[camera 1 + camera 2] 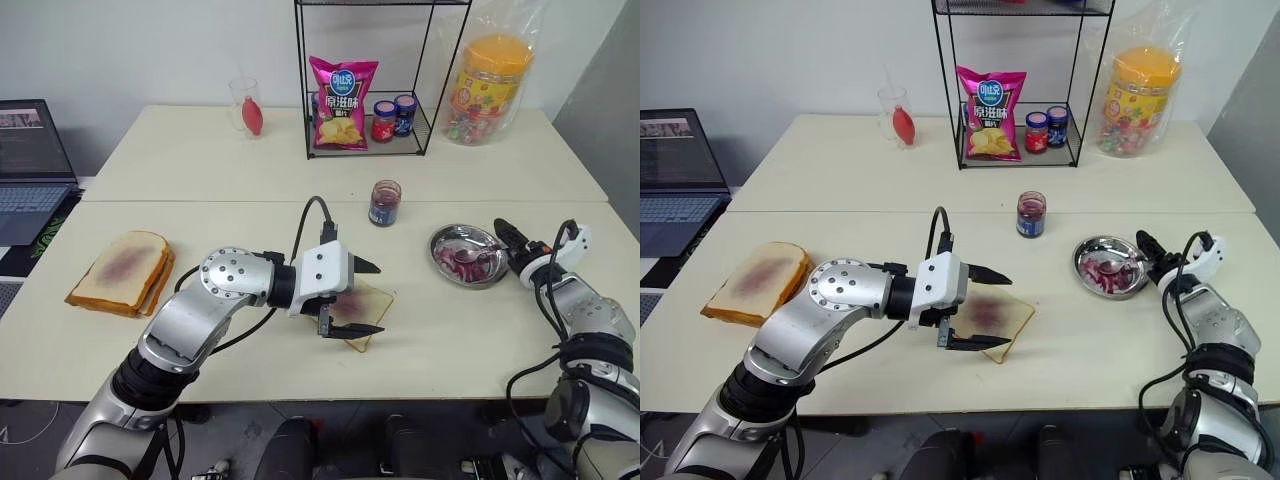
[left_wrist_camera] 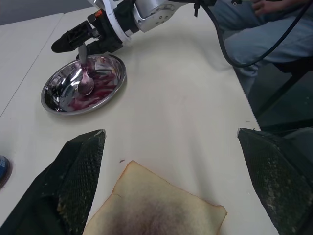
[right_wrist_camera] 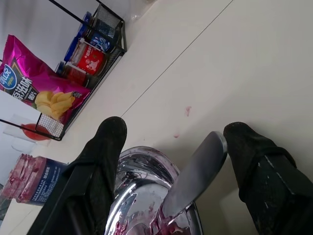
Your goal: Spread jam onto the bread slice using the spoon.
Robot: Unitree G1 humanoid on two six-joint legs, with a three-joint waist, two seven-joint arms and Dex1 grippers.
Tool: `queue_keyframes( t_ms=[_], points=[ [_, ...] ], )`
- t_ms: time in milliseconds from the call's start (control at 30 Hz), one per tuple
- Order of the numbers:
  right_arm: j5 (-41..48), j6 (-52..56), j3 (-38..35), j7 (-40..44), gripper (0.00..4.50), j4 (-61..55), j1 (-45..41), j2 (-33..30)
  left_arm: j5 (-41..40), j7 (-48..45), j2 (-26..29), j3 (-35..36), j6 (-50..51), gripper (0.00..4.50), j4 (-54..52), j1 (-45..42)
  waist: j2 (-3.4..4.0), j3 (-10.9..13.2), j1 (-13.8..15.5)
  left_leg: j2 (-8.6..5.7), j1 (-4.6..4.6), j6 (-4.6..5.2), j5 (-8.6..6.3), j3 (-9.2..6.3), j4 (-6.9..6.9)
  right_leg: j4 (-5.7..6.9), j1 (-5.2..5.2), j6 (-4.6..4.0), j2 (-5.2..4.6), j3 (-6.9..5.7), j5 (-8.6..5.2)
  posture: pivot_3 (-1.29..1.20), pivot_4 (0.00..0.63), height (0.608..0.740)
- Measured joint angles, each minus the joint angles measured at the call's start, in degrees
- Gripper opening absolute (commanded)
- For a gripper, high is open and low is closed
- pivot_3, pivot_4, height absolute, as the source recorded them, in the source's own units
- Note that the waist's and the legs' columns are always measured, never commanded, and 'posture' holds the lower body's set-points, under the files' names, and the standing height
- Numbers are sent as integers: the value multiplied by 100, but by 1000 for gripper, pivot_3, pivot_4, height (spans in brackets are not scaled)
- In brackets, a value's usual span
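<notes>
Two grippers in frame: left gripper [image 1: 362, 297] hovered over the bread slice [image 1: 992, 313], fingers spread wide, one each side of the purple smear, gripping nothing. Right gripper [image 1: 505, 244] sat at the rim of the steel dish [image 1: 443, 241], fingers parted around the handle of the spoon [image 2: 85, 81], which touched one finger; the other stood clear. Spoon bowl lay in the dish among jam smears. Jam jar [image 1: 384, 203] stood upright just behind the dish, toward the bread slice.

Table [image 1: 300, 180] — bread slice [image 1: 992, 312], bowl [image 1: 445, 262]
</notes>
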Motion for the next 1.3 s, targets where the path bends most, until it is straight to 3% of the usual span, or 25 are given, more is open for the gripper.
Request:
queue_keyframes(
  t_ms=[67,167,600,933,1300],
  points=[
    [1,-5,-2,47,3527,91,-66,-35,1,0,0,-4,0,4500,0,0,0,0,-1,0,0,0,0,-1,0,1,0,-5,0,-1,3,0,150,740],
    [2,-8,-7,73,2974,121,-84,-67,3,1,0,-8,0,4500,0,0,0,0,-1,0,0,0,0,0,0,1,0,-5,0,0,3,0,150,740],
    [303,616,-210,152,85,-503,354,-162,23,2,6,-13,-6,4500,0,-1,0,0,5,0,0,0,0,1,1,-1,0,1,0,0,0,0,150,740],
    [579,1026,-210,12,14,-1588,516,-154,40,4,7,-14,-58,4500,0,0,2,1,8,0,-3,1,-1,-2,0,-1,-2,21,0,0,-12,0,150,740],
    [667,1379,828,-280,14,-4499,-7,-479,-15,678,74,635,334,4500,74,155,11,6,-2,5,-9,1,-1,-10,0,4,-15,22,-4,-5,-12,0,150,740]
  ],
)
